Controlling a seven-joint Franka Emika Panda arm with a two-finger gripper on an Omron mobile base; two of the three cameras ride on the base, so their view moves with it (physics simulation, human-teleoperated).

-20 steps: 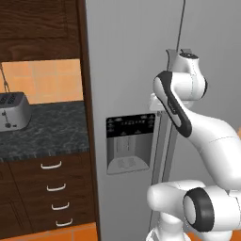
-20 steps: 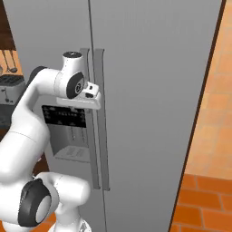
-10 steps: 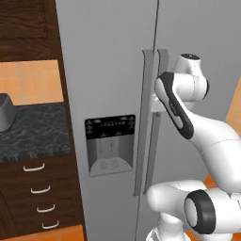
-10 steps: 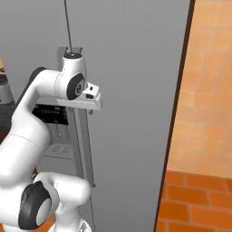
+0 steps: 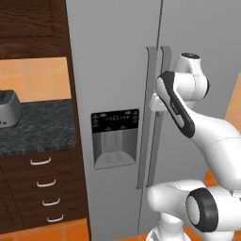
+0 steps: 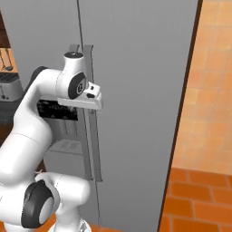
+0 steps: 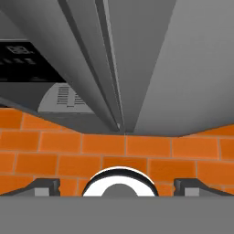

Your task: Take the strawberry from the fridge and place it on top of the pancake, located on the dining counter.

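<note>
Fingers [image 7: 45, 186] stand wide apart at the bottom of the hand view, with nothing between them. Midway between them, the gripper [image 7: 118, 187] looks down along the front of the fridge [image 7: 183, 68], toward the orange brick floor [image 7: 137, 151] at the fridge's foot. Both fridge doors are shut. Two vertical handles [image 5: 156, 113] run side by side down the fridge's middle seam, and the hand sits right at them. A black dispenser panel [image 5: 115, 121] is on the fridge's left door. Left of the fridge, a black speckled counter [image 5: 35, 124] carries a toaster [image 5: 9, 108] above white-handled drawers [image 5: 44, 188].
</note>
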